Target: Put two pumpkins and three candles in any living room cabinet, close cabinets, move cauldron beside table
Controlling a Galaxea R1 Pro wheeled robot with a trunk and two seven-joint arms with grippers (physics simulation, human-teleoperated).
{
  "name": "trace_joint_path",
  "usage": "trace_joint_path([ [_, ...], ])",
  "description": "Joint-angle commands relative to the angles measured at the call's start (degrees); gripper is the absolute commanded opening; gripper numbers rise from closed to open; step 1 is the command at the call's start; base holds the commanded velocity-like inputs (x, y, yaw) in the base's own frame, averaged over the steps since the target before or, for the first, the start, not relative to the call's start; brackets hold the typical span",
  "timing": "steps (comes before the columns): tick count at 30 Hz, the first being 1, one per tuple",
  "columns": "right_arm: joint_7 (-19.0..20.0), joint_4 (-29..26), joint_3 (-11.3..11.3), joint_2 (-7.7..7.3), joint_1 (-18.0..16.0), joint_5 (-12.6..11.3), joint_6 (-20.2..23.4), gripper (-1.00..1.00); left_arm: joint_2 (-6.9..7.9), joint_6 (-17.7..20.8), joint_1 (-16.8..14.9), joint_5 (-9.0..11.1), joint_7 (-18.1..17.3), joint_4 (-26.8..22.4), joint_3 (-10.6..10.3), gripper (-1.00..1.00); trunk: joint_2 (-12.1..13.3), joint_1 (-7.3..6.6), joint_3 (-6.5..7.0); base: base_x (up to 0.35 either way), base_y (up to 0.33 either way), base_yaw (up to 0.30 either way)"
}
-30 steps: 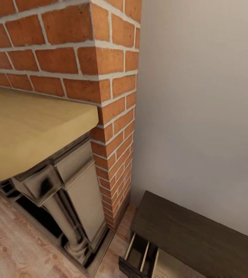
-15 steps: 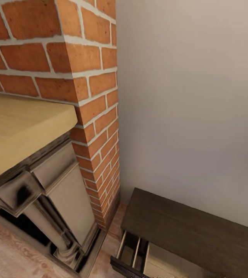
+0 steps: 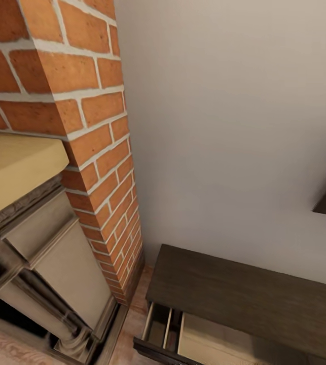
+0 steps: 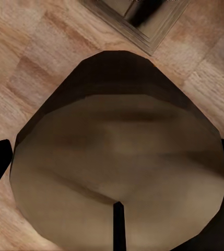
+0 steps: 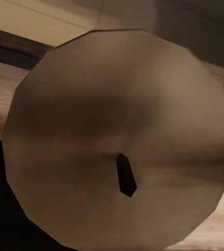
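Candles fill both wrist views: a broad beige candle (image 4: pixel 117 172), seen end-on with its dark wick, sits right against the left wrist camera over wooden floor (image 4: pixel 23 68), and a second round candle (image 5: pixel 119 138) does the same in the right wrist view, with a dark drawer edge and pale interior behind it. Each looks carried in its arm's grasp, though the fingers themselves are hidden, so whether the jaws are clamped or apart I cannot tell.

In the head view the cabinet (image 3: pixel 244 289) lies at the lower right of the frame, its dark flat top against the grey wall (image 3: pixel 223 126), with one drawer (image 3: pixel 203 339) pulled out at the bottom edge (pale inside, a divider visible). A brick chimney (image 3: pixel 97 167) and the fireplace surround (image 3: pixel 46 263) occupy the left.

Judging from this, the step in hand is lining up on the open drawer. Doing it well means squaring to the drawer front, lowering each candle into the wider pale compartment, clear of the divider, and releasing only once it rests on the drawer floor.
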Motion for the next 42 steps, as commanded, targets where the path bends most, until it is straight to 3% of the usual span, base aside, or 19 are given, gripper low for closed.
trace_joint_path([
  [1, -0.06, -0.01, 0.01, 0.00, 0.00, 0.00, -0.01, -1.00, -0.01, 0.00, 0.00, -0.02, 0.02, 0.01, -0.01, -1.00, 0.00, 0.00, -0.04, 0.000, 0.000, -0.258],
  [42, -0.10, -0.01, 0.01, 0.00, -0.03, 0.00, -0.01, -1.00, -0.09, -0.08, 0.27, -0.10, -0.20, 0.04, -0.01, -1.00, 0.00, 0.00, -1.74, 0.000, 0.000, -0.257],
])
